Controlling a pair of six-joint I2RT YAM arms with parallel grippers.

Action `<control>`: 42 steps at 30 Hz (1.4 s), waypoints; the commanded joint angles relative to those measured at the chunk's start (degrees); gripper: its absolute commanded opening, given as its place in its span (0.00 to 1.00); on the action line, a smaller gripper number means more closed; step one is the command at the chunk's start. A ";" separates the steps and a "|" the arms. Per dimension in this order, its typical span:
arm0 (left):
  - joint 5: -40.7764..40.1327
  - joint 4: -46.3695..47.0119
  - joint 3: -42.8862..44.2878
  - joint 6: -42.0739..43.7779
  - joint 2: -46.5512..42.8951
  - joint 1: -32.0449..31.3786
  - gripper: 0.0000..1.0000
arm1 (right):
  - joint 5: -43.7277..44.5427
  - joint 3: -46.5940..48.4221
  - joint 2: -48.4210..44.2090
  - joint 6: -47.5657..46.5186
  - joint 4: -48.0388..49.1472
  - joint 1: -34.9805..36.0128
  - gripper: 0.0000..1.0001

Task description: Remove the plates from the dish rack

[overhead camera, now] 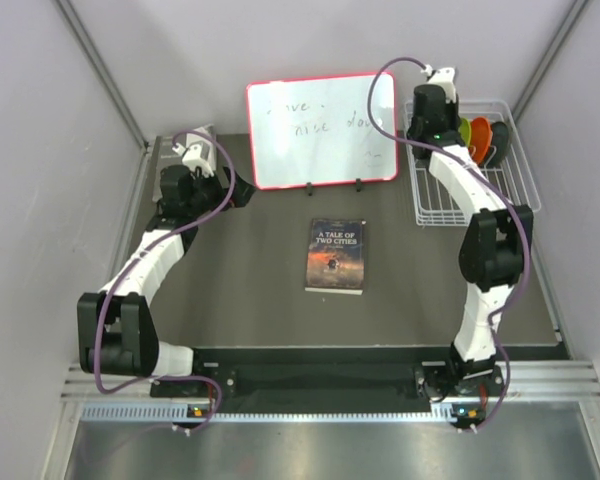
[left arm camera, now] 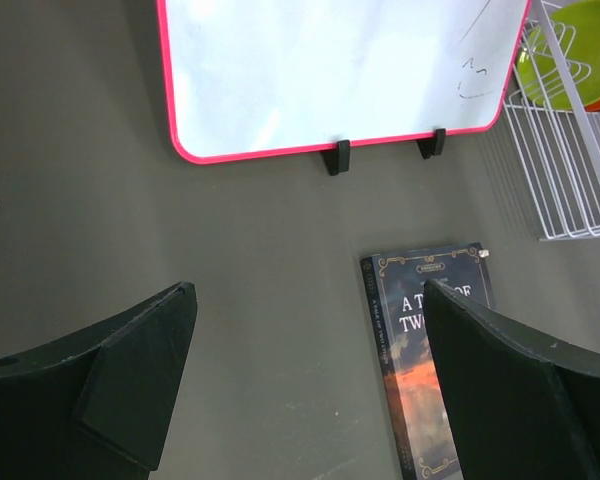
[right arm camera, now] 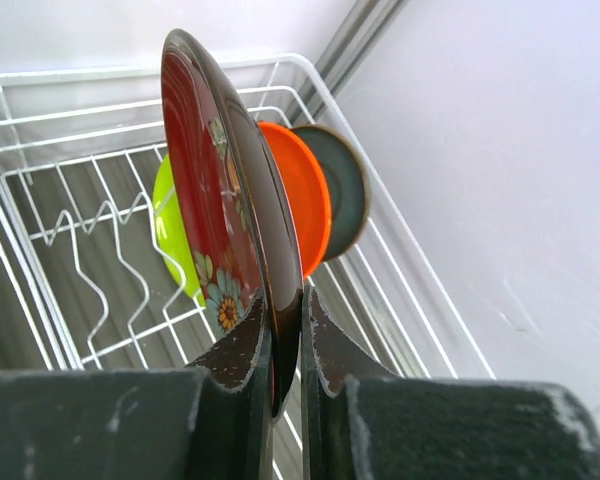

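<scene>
My right gripper (right arm camera: 288, 320) is shut on the rim of the dark red patterned plate (right arm camera: 215, 180), which stands on edge over the white wire dish rack (right arm camera: 130, 70). Behind it, upright in the rack, are a lime green plate (right arm camera: 175, 235), an orange plate (right arm camera: 305, 195) and a teal plate (right arm camera: 345, 190). From above, the right gripper (overhead camera: 435, 110) hangs over the rack (overhead camera: 520, 190) at the back right and hides the red plate. My left gripper (left arm camera: 310, 330) stands open with nothing in it, above the bare table at the back left (overhead camera: 230, 190).
A red-framed whiteboard (overhead camera: 320, 130) stands at the back middle on two black feet. A dark book (overhead camera: 336, 254) lies flat in the middle of the table. Walls close in on the left, right and back, and the rack sits close to the right wall.
</scene>
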 commanded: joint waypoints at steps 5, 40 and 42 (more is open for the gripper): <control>4.32 5.59 -0.29 -2.69 0.30 -0.05 0.99 | -2.41 -1.70 -16.22 5.90 -2.68 3.04 0.00; 25.34 64.40 -9.62 -43.30 17.17 -6.19 0.92 | -75.64 -42.13 -39.97 46.00 10.99 4.01 0.00; 24.02 62.82 -8.30 -42.34 18.57 -8.39 0.92 | -75.91 -42.57 -39.09 46.27 11.96 4.27 0.00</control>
